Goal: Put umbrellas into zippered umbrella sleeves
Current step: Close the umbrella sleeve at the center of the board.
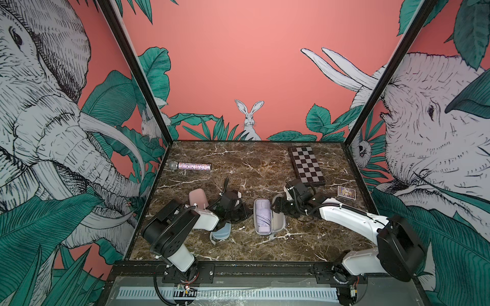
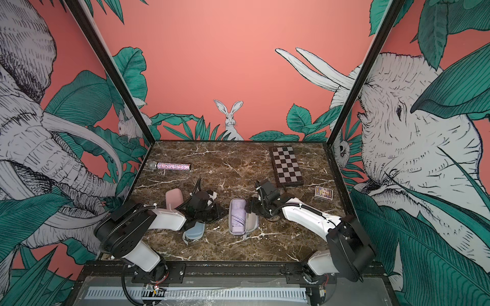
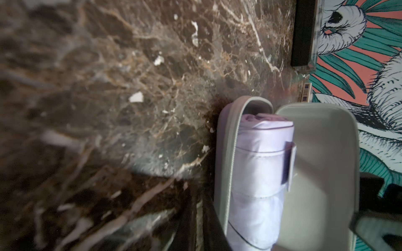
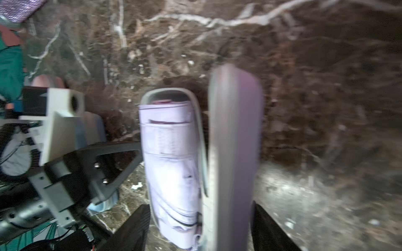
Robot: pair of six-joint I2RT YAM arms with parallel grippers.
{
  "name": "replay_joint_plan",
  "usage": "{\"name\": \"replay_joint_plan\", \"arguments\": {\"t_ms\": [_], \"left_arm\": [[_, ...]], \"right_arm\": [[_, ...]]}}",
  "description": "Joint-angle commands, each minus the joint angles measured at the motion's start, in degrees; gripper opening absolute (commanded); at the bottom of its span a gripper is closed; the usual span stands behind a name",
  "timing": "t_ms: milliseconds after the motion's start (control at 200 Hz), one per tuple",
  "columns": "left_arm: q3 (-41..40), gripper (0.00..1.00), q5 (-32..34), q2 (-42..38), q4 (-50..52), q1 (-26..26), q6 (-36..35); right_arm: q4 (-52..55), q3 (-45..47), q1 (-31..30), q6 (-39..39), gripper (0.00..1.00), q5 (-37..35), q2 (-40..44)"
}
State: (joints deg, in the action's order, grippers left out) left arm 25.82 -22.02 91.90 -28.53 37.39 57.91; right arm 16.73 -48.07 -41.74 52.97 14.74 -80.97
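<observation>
The left arm [image 1: 206, 220] is standing at the near left, elbow folded high, forearm leaning right toward the middle. The left jaws are sitting pressed together, low down and pointing right. The right arm [image 1: 342, 217] is lying stretched from the near right toward the middle, wrist bent down. The right jaws are gaping wide, pointing left.

Your left arm [image 1: 204, 221] and right arm [image 1: 344, 218] each pair glossy white shell links with bulky matte-black joint housings [image 1: 397, 246], and a black corrugated cable [image 1: 169, 225] runs along each. Your right gripper [image 4: 200, 206] has flat dark fingers [image 4: 132, 226]; silver screw heads [image 4: 105, 180] dot the left arm's black triangular bracket [image 4: 121, 160].
</observation>
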Motion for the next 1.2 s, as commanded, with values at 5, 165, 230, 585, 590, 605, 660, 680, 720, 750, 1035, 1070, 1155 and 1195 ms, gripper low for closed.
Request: {"name": "replay_joint_plan", "arguments": {"t_ms": [5, 165, 230, 585, 590, 605, 660, 680, 720, 750, 1035, 1070, 1155, 1195], "left_arm": [[-0.95, 0.10, 0.49, -0.85, -0.80, 0.01, 0.44], [-1.21, 0.10, 0.49, -0.59, -1.51, 0.21, 0.89], [-1.60, 0.10, 0.01, -0.98, -1.79, 0.21, 1.14], [2.09, 0.18, -5.39, -18.12, 19.22, -6.53, -7.66], [2.24, 0.18, -5.35, -18.23, 19.44, -6.53, -7.73], [2.72, 0.18, -5.35, -18.58, 20.00, -6.54, -8.04], [4.32, 0.21, -5.65, -19.03, 20.74, -6.67, -8.67], [4.89, 0.22, -5.78, -18.96, 20.82, -6.70, -8.69], [6.41, 0.23, -6.25, -18.49, 20.89, -6.80, -8.46], [7.73, 0.26, -6.81, -18.02, 20.76, -6.80, -8.11], [17.54, 0.32, -10.87, -11.49, 16.85, -4.09, -6.12], [18.41, 0.32, -11.02, -10.98, 16.47, -3.55, -5.81], [22.19, 0.32, -10.84, -9.90, 18.29, -1.71, -6.77], [24.36, 0.32, -10.94, -8.98, 19.66, -0.64, -8.11]], "right_arm": [[-6.15, -3.48, -3.25, 3.45, 0.70, 0.35, -2.66], [-5.58, -5.58, -5.56, 3.28, 0.70, -2.58, -9.15], [-5.66, -4.86, -5.70, 3.97, 0.70, -3.57, -12.39], [-4.14, -4.78, -5.64, -0.68, 0.66, -1.17, -14.75], [-4.11, -4.89, -5.64, -0.90, 0.66, -1.06, -14.66], [-4.01, -5.11, -5.64, -1.55, 0.66, -0.67, -14.27], [-4.07, -5.31, -5.61, -3.13, 0.65, 0.17, -12.14], [-4.15, -5.14, -5.58, -3.57, 0.65, 0.46, -11.33], [-3.91, -4.67, -5.55, -4.20, 0.65, 0.50, -8.62], [-3.31, -4.23, -5.55, -4.56, 0.65, 0.12, -7.26], [-2.52, 0.97, -5.51, -4.07, 0.45, -1.83, -1.91], [-2.25, 1.75, -5.50, -3.87, 0.44, -2.54, -0.44], [-1.31, 3.75, -5.55, -3.66, 0.42, -4.03, 2.15], [-1.20, 4.10, -5.63, -3.60, 0.41, -4.43, 2.05]]}}
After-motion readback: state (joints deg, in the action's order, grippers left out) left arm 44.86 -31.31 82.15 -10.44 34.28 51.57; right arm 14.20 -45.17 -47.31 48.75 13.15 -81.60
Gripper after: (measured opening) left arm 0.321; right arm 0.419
